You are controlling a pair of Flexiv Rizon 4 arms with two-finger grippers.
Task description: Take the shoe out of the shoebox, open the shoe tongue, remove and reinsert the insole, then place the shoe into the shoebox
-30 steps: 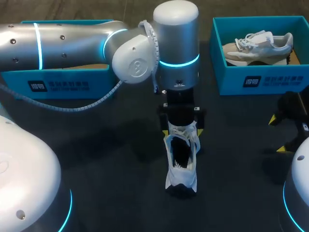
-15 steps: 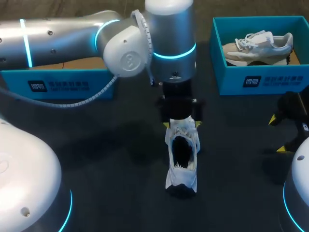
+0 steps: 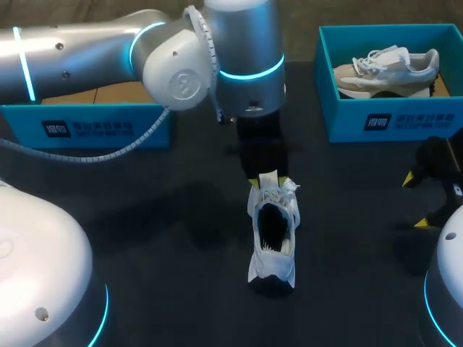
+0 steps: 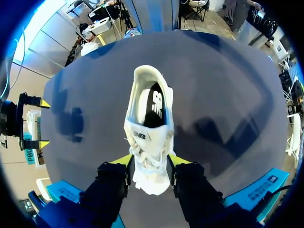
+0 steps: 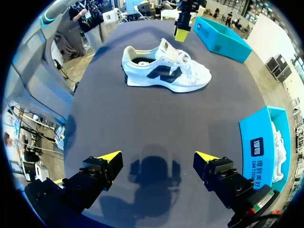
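A white shoe point(image 3: 272, 235) with a dark side logo stands on the dark table near the middle, its heel toward the near edge. My left gripper point(image 3: 268, 179) closes on its laced front. In the left wrist view the shoe point(image 4: 148, 118) runs ahead from between the fingers, and its opening shows the insole. The left gripper point(image 4: 149, 167) has both fingers pressed against the laced front from either side. My right gripper point(image 5: 158, 156) hangs open and empty over bare table, far from the shoe point(image 5: 164, 69). It appears at the right edge of the head view point(image 3: 416, 201).
A blue shoebox point(image 3: 87, 124) lies at the back left, partly behind my left arm. A second blue box point(image 3: 394, 123) at the back right holds a beige shoe point(image 3: 387, 69). That box's wall point(image 5: 263, 147) is beside my right gripper.
My left arm has drawn back and left in the head view. Its fingers have narrowed from wide open onto the shoe's front. The shoe and the right arm have stayed put.
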